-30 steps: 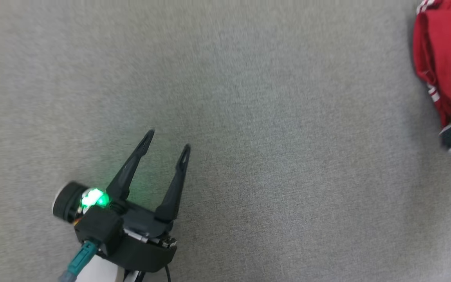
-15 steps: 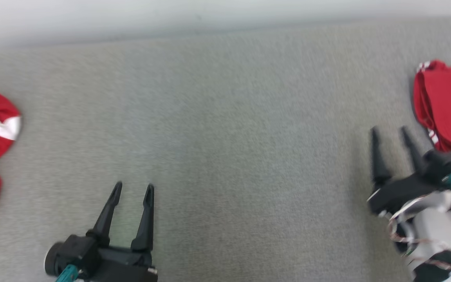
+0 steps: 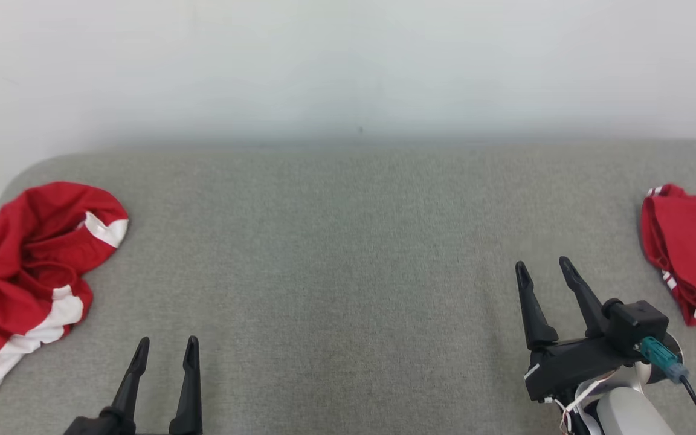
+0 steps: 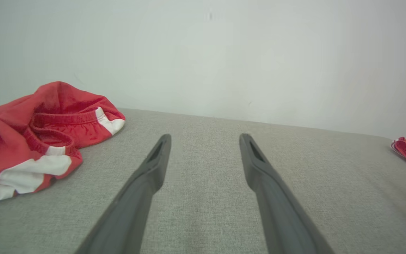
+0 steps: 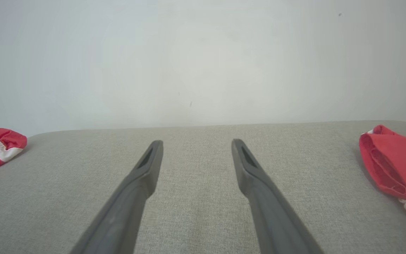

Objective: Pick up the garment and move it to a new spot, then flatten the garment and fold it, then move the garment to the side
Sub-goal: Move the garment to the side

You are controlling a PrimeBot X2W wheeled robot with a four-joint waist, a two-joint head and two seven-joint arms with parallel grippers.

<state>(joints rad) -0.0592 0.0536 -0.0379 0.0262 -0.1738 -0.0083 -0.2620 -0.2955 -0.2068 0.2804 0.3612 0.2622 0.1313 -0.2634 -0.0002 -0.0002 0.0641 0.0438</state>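
My two arms were held low over the grey surface (image 3: 348,272), both sets of jaws released and grasping nothing. The crumpled garment (image 3: 28,266), red with white bands, lay heaped at the surface's far left end, by its rounded corner and well apart from my left jaws. The folded garment (image 3: 695,260), red with thin white striping at its edge, lay at the far right end, near my right jaws but not touching them.

In the head view my left fingers (image 3: 189,386) rose from the bottom edge at lower left, pointing toward the pale wall (image 3: 348,60) behind the surface. My right fingers (image 3: 532,314) stood at lower right, tipped slightly leftward, with a teal plug (image 3: 659,353) at the wrist.

From my left wrist, the fingers (image 4: 259,169) stretched spread above the fabric, with the crumpled garment (image 4: 30,141) to their left, an elastic band showing in its folds. From my right wrist, the fingers (image 5: 146,169) were likewise parted, with the folded garment (image 5: 397,162) to their right. The broad middle of the surface lay between the two garments.
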